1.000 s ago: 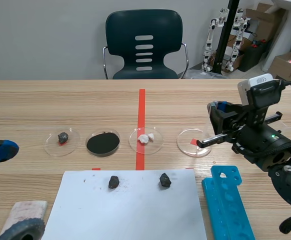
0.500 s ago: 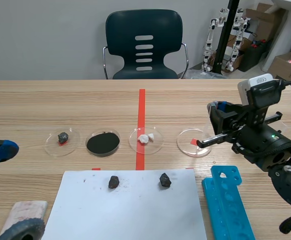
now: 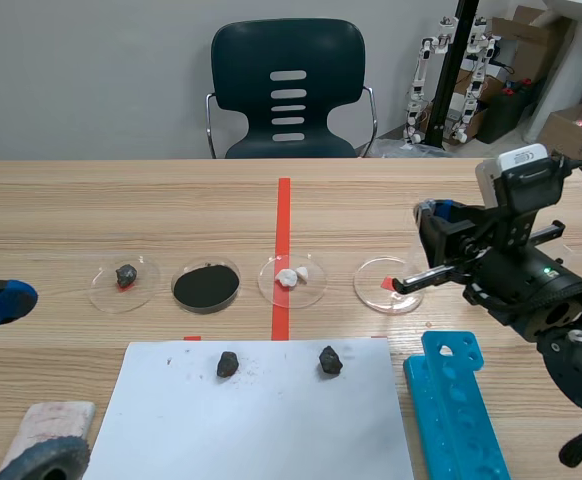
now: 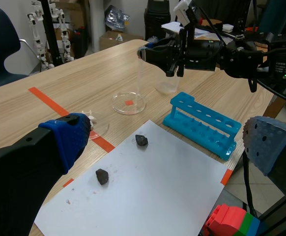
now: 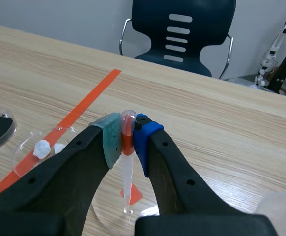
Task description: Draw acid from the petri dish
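Blue tube rack [image 3: 458,408] near petri dish [image 3: 371,276].

Pipette [image 5: 127,184]: clear stem, red-orange bulb.
Right gripper [image 5: 128,130]: black fingers; one pad grey-green with dots, the other plain blue.
Left gripper [image 4: 166,129]: black fingers, blue dotted pads.
Petri dish [image 3: 371,300]: clear glass over a red tape square.
Lump dish [image 3: 271,292], at its 9 o'clock: clear, with white lumps.
Powder dish [image 3: 207,263]: filled with black.
Stone dish [image 3: 101,290]: clear, with a dark grey stone on red.
Rack [image 3: 456,405]: bright blue.
Paper [image 3: 261,430]: white, grey smudges, two black stones.
Table [image 3: 121,210]: pale wood grain, orange-red stripe.
Chair [image 3: 288,110]: dark teal.
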You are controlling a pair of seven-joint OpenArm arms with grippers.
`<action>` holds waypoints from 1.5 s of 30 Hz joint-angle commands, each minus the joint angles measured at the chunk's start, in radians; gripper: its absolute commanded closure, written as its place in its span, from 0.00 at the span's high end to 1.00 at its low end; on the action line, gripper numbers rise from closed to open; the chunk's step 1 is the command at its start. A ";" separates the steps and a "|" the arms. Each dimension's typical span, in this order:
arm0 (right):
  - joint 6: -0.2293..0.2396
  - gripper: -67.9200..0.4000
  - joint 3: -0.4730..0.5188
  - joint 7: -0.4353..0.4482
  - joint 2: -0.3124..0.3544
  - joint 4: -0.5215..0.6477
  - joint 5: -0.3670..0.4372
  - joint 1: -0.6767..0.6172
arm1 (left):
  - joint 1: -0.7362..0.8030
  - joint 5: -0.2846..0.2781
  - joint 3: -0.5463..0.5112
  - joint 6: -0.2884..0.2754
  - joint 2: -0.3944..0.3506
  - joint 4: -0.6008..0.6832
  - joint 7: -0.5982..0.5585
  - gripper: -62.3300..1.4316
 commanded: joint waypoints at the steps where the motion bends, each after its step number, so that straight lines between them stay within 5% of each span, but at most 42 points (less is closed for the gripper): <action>1: 0.003 0.10 0.010 0.017 0.008 0.034 0.007 0.009 | 0.008 -0.014 0.005 -0.002 0.005 0.011 -0.013 1.00; 45: -0.002 0.10 0.141 -0.171 0.008 0.462 0.008 -0.201 | 0.007 -0.014 0.005 -0.002 0.005 0.011 -0.013 1.00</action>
